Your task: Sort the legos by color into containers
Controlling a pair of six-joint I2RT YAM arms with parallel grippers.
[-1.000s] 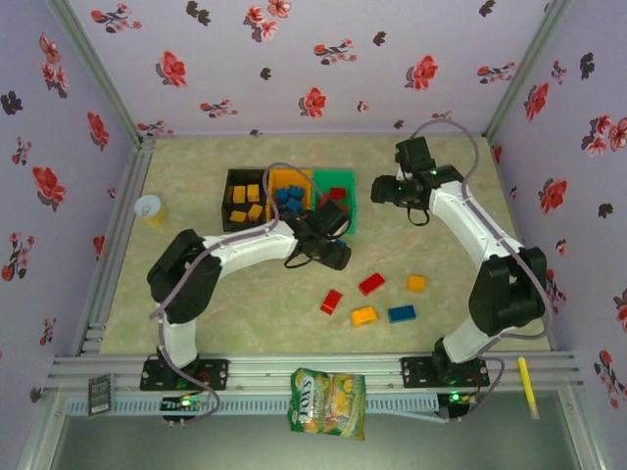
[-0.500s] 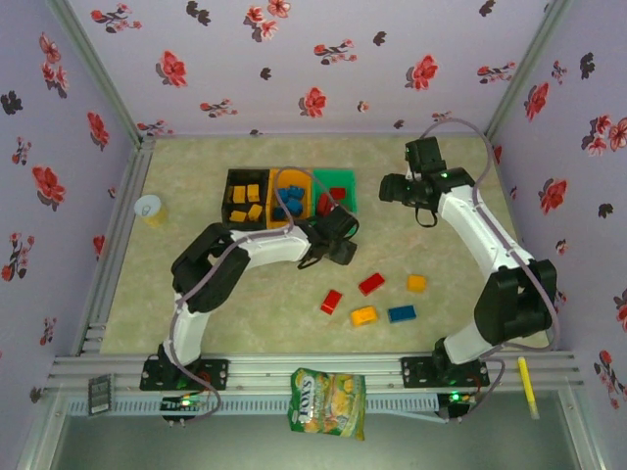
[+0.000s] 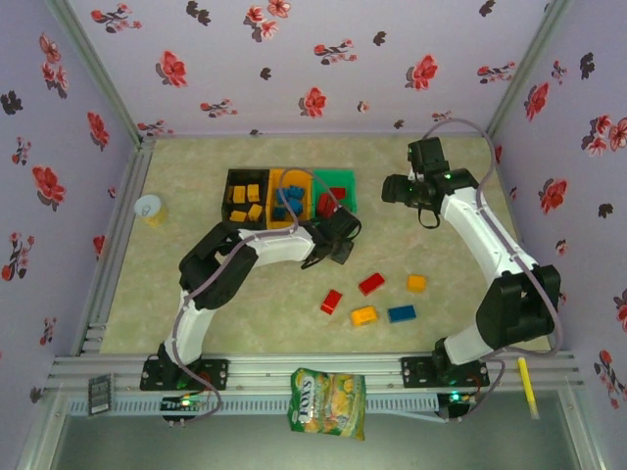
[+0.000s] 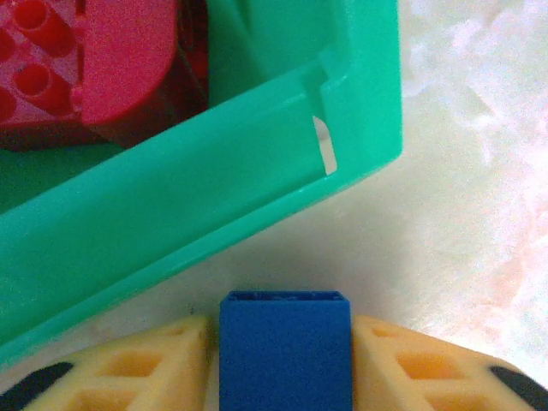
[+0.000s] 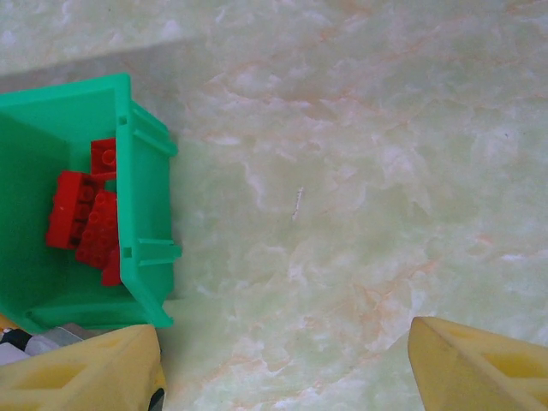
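1. The left gripper (image 4: 284,332) has drawn its jaws in over the last second; it is now closing on a blue brick (image 4: 284,364), which sits between both yellow fingers (image 4: 145,368).
2. The brick is low, just outside the near corner of the green bin (image 4: 257,180); red legos (image 4: 94,60) lie inside that bin; cannot tell whether the brick is off the table yet.
3. Top view: the left arm has shifted its elbow a little to the right; the wrist has hardly shifted and is beside the green bin's near edge.
4. The right gripper (image 5: 287,347) has its jaws wide apart with nothing between them; it hangs over bare table just right of the green bin and has drifted slightly right.
5. The black bin (image 3: 228,201) holds yellow-orange pieces; the orange bin (image 3: 279,174) holds blue ones.
6. Five other loose legos (image 3: 363,315) lie on the table, unmoved: two red, two yellow-orange, one blue.
7. Judgement: the pick is about to be made; blue belongs in the orange bin next door; the lift must clear the green wall first.
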